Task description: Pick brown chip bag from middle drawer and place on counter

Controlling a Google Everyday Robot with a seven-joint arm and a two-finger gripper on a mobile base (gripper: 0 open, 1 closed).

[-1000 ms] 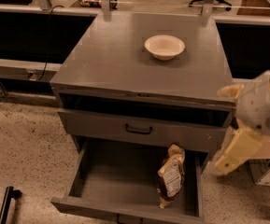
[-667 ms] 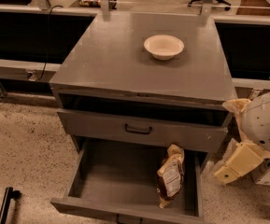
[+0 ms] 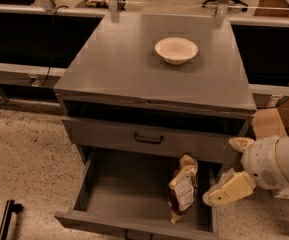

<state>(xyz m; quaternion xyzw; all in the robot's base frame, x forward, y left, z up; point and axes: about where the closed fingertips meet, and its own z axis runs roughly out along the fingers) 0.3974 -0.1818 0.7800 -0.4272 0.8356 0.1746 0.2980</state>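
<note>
Claw [image 3: 223,171] released, right of middle drawer [image 3: 84,181] | brown chip bag [image 3: 183,190] inside | bowl [image 3: 176,50] on counter [image 3: 119,61]

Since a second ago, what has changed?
The gripper has dropped lower and leftward, to the open middle drawer's right edge, near the brown chip bag. Bag, drawer and the white bowl on the counter have not moved.

A white bowl [image 3: 176,50] sits upright on the counter [image 3: 119,64], toward its back edge and right of centre. Just below the front edge runs a drawer front with a black handle [image 3: 148,138]. Speckled floor [image 3: 24,154] spreads beyond the left edge, and a cardboard box [image 3: 279,120] stands past the front right corner.
</note>
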